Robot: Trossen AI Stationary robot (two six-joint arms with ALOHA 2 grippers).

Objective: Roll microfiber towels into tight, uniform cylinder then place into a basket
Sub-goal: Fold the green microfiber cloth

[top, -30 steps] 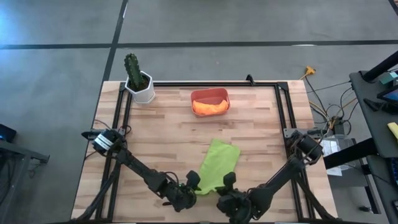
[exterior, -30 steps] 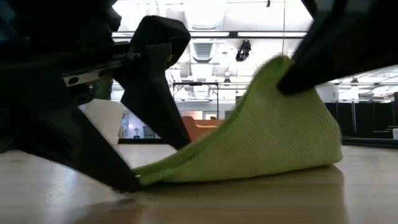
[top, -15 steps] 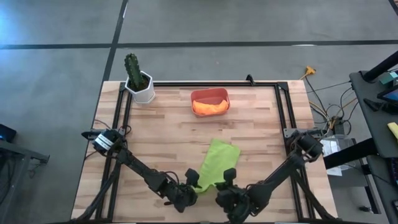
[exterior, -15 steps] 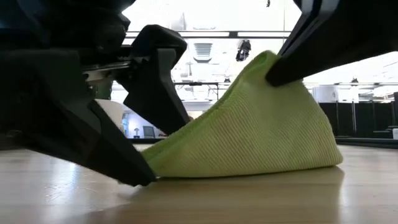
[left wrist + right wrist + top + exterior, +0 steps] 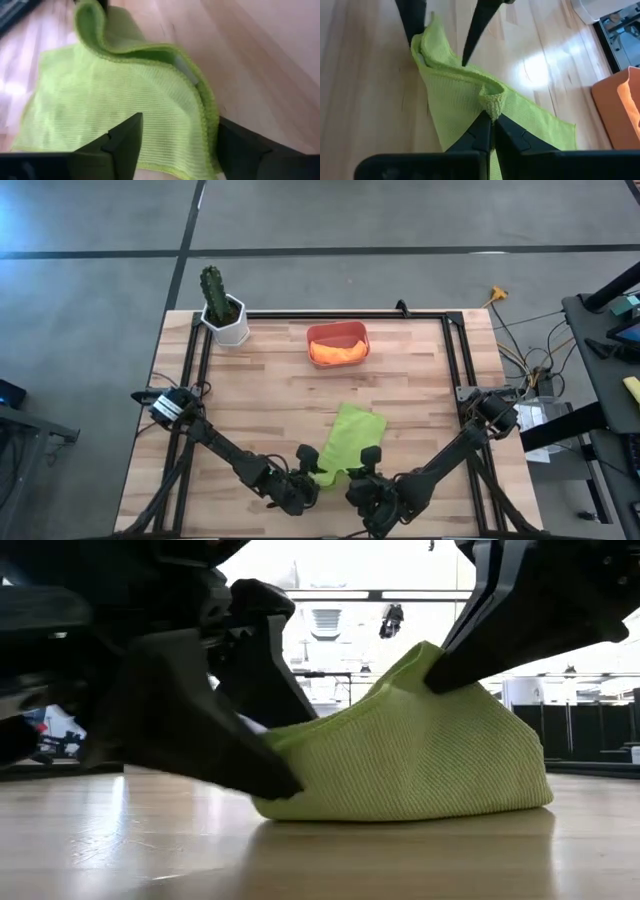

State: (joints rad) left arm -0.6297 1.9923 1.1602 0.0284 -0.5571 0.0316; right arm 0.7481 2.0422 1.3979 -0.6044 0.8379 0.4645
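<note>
Right wrist view shows the right pincer [image 5: 491, 120] pinched onto a raised fold of the soft, limp lime green towel [image 5: 470, 95] at the bench's [image 5: 420, 380] near edge, while the left pincer [image 5: 175, 142], spread wide, straddles its thin hemmed edge, the best hold.

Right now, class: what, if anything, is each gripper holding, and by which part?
The right gripper pinches the lime green towel by a raised fold at its near edge. The left gripper straddles the near corner, open, holding nothing.
</note>
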